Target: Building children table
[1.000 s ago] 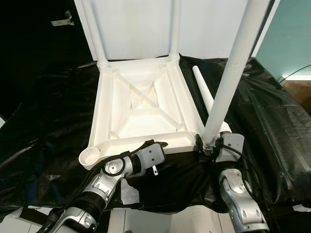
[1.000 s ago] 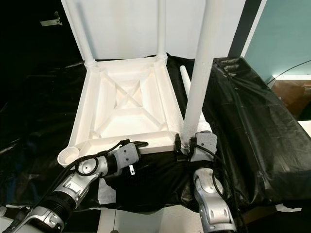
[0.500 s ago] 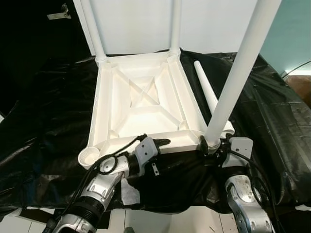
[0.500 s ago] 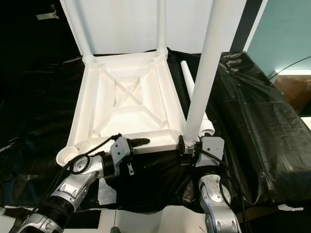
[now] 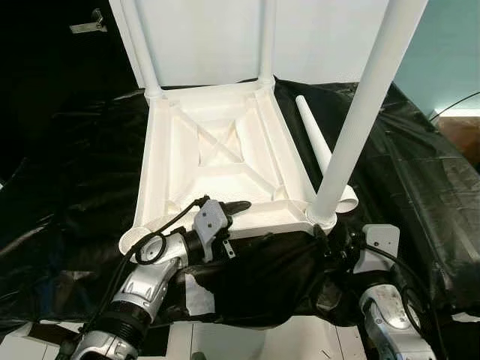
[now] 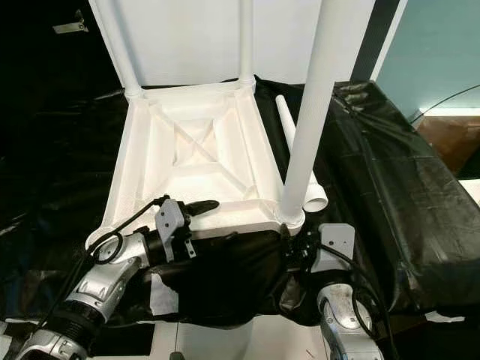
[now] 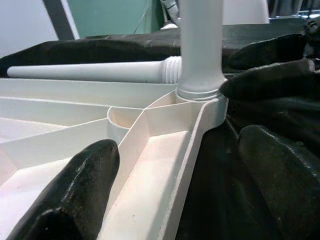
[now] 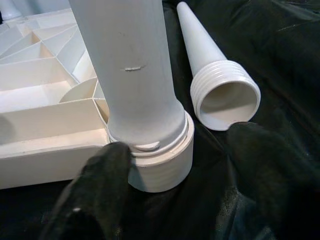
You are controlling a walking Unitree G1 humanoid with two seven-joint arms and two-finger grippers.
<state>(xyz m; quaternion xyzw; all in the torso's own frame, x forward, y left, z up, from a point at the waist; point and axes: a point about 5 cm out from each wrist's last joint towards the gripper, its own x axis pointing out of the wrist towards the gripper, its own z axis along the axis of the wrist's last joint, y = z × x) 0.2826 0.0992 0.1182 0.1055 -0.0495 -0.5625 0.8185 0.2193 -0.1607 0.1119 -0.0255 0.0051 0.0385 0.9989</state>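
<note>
Right tool [image 8: 165,200] backed off the upright leg [image 5: 360,112], released, left tool [image 7: 180,200] spread astride tabletop rim [image 7: 185,165], loose leg [image 8: 210,75] beside.

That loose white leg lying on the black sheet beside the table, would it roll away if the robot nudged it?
Probably it would roll, since the loose leg is round and lies on its side. It tapers, so it would likely curve rather than run straight, and the wrinkled black sheet may stop it soon. Its open threaded end looks hollow in the right wrist view, so it is likely light and stiff.

No legible text, label, brand, number or sign anywhere.
</note>
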